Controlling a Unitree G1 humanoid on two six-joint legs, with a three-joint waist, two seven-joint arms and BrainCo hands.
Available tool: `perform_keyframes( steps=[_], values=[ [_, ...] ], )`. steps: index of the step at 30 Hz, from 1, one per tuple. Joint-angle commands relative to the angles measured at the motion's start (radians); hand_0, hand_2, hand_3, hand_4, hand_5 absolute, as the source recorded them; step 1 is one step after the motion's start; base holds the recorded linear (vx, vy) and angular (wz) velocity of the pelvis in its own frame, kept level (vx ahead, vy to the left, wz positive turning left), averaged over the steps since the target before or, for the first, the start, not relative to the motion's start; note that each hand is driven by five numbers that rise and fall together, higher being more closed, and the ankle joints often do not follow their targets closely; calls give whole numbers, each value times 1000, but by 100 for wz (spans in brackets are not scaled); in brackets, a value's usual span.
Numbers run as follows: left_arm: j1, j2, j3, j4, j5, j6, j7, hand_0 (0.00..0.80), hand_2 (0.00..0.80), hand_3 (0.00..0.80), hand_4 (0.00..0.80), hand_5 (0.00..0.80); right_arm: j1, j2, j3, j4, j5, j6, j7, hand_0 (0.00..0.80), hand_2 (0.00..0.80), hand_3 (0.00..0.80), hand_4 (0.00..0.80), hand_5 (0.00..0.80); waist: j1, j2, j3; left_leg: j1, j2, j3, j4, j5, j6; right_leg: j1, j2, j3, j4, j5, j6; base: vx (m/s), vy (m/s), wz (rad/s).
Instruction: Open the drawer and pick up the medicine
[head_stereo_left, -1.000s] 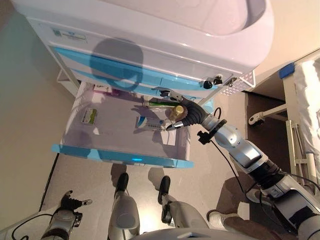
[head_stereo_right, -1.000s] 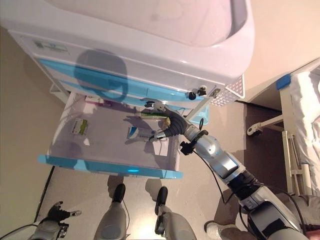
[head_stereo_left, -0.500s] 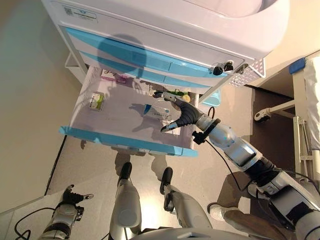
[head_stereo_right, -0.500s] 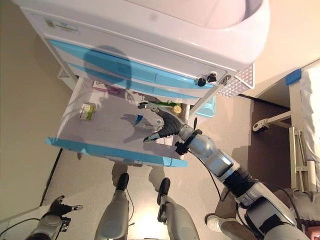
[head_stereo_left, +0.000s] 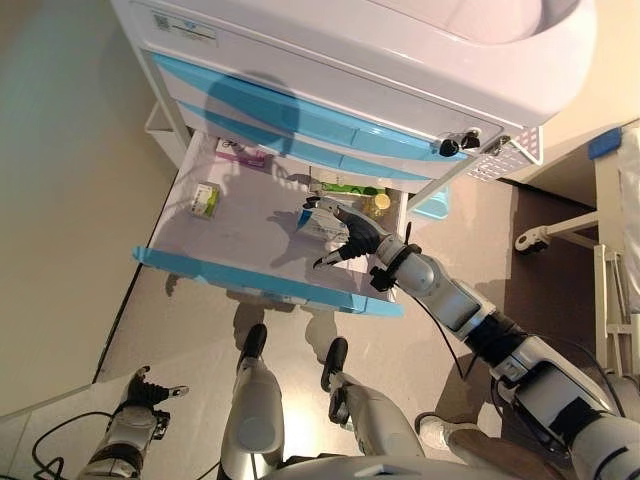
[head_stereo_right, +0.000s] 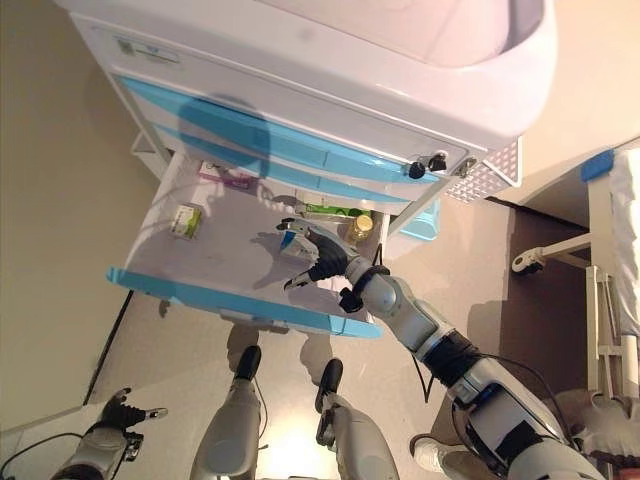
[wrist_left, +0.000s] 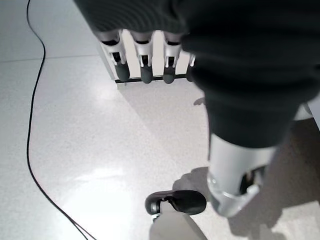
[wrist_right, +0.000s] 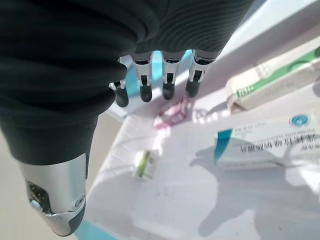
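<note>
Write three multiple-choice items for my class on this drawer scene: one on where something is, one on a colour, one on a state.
1. Where is the right hand?
A. on the floor
B. above the white-and-blue box in the open drawer
C. on top of the cabinet

2. What colour is the front edge of the open drawer?
A. light blue
B. red
C. black

3. What is the right hand's state?
A. closed round a bottle
B. gripping the drawer handle
C. open, holding nothing

Answers:
1 B, the eye views show it over the box inside the drawer.
2 A, the front edge is light blue, like the closed drawer fronts above it.
3 C, the right wrist view shows its fingers relaxed with nothing held; the left hand hangs beside the robot's legs.
</note>
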Motion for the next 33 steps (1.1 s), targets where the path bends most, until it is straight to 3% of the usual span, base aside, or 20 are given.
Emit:
perform_keyframes(
  steps=[1,23,33],
  values=[
    [11,12,-29,24,-38,-4,32,0,0,0,0,0,-59,30,27,17,-38,-11,-59,0,0,0,0,0,0,4,-45,-86,-83,-41,28,17,85,-49,-26,-16,80,-43,56,-14,-3,4],
    [-17,-23,-112,19,-73,-7,60,0,0,0,0,0,-210,91,35,323,-171,59,-186,0,0,0,0,0,21,47,-15,-155,-110,-60,67,15,90,-100,-42,-26,114,-46,55,-2,5,3],
    [-21,-28,-131,19,-85,-17,59,0,0,0,0,0,-286,72,31,477,-236,87,-232,0,0,0,0,0,25,65,-4,-162,-114,-60,69,20,90,-111,-43,-24,121,-41,54,-2,7,1]
  ],
)
